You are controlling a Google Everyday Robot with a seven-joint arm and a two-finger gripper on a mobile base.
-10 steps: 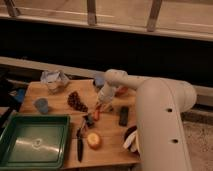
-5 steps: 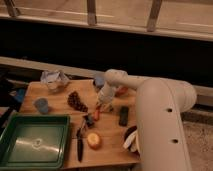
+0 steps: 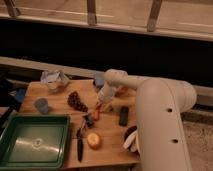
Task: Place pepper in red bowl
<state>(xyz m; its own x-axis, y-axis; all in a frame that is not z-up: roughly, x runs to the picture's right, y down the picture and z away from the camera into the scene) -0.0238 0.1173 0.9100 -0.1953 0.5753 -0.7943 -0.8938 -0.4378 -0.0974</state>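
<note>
My white arm reaches left across the wooden table [image 3: 55,97], and its gripper [image 3: 101,107] hangs low over the middle of the board. It is shut on the pepper [image 3: 97,114], a slim red-orange piece that sticks out just below the fingertips, close to the table surface. The red bowl [image 3: 121,91] stands right behind the gripper's wrist, a little to the right, and the arm hides part of it.
A dark grape bunch [image 3: 76,101] lies left of the gripper. An orange fruit [image 3: 93,140] and a dark utensil [image 3: 80,141] lie toward the front. There are also a green tray [image 3: 32,142], a blue cup [image 3: 42,105], a crumpled bag [image 3: 55,80], a black block [image 3: 123,116] and a purple bowl [image 3: 131,139].
</note>
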